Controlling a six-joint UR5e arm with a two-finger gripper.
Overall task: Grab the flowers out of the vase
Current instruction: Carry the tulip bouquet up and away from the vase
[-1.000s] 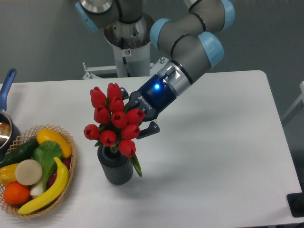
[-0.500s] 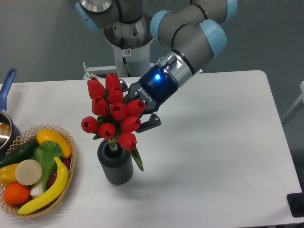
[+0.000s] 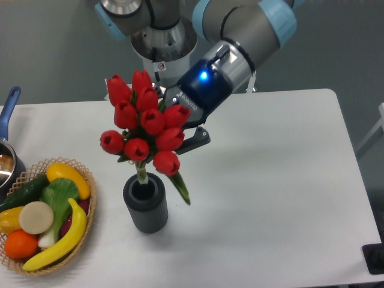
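Near the front edge of the desk, toward its left side, the vase [image 3: 145,204] stands upright, with a wicker basket [image 3: 90,207] of fruit and vegetables close beside it at the front-left corner. Above the vase's round mouth the flowers [image 3: 144,127] hang raised, the stem ends just reaching into the opening and one green leaf trailing down past the rim. Further back, the gripper [image 3: 174,129] is clamped on the bunch behind the red buds, and a blue-handled pot [image 3: 7,129] sits at the left edge.
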